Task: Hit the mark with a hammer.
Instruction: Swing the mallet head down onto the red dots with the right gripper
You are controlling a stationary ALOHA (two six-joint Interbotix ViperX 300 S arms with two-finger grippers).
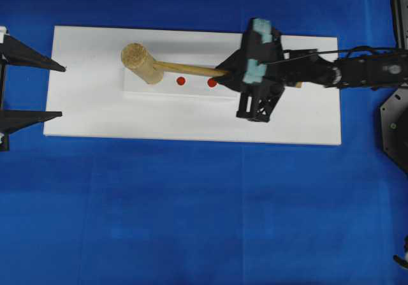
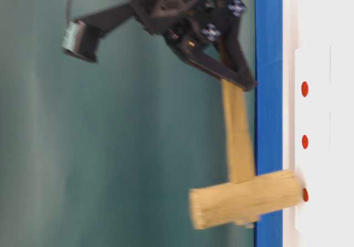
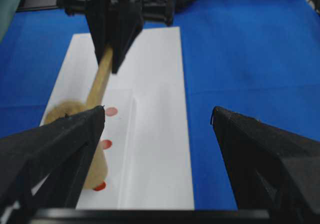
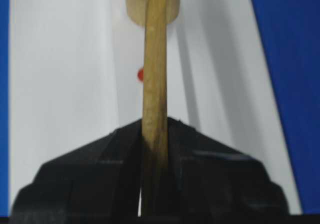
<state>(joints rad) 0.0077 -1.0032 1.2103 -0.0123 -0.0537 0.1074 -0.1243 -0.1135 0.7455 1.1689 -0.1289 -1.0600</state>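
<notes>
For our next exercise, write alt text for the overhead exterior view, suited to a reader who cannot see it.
The right gripper holds a wooden hammer by its handle, the head lying over the left end of a raised white strip that shows two red marks. The strip sits on a white board on a blue table. The left gripper waits open at the board's left edge.

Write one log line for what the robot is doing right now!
right gripper: shut on hammer handle | hammer head: just above a red mark | left gripper: open, holding nothing
</notes>
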